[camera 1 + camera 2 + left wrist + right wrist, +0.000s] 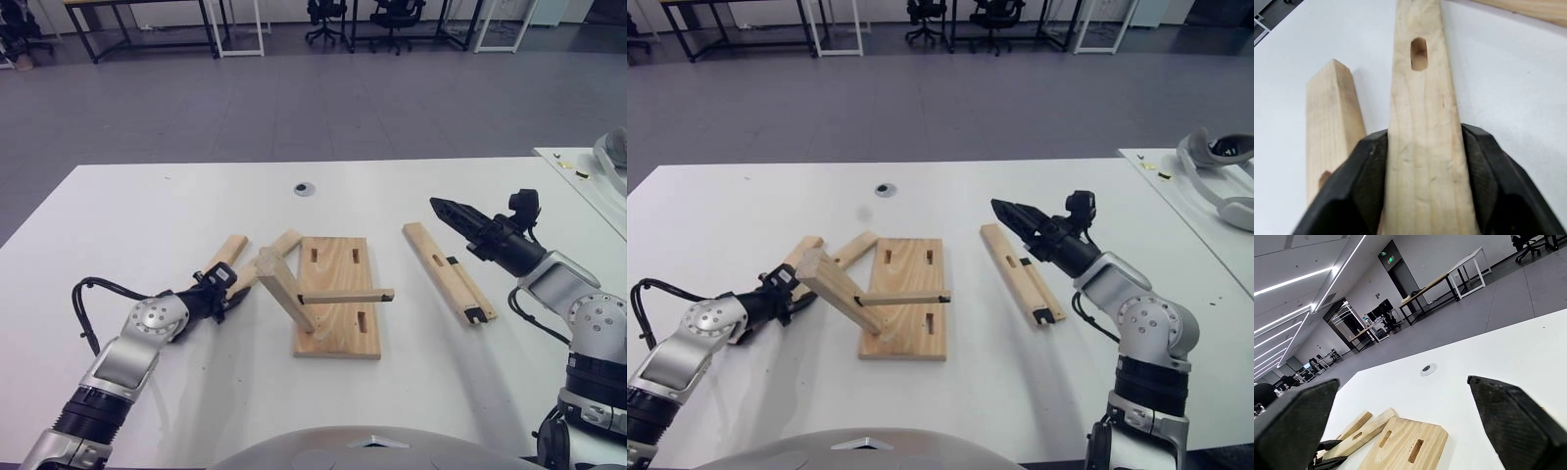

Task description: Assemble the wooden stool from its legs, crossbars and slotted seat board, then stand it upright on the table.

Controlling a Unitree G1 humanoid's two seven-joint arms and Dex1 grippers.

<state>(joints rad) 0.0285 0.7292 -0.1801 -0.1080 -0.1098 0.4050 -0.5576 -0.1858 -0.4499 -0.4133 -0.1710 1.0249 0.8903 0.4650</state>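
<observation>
Your left tool [229,297] is clamped on a slotted leg [1422,122] lying on the table [147,206], just left of the seat board [340,335]. Your right tool [453,211] hangs spread wide above two wooden pieces [446,269] to the board's right.

There is one seat board [338,333], and three slots [354,255] show in it. I count four legs: two at the left [227,253] [279,245], one standing in the board [286,291], one at the right [431,259]. There are two crossbars [343,296] [477,292].
</observation>
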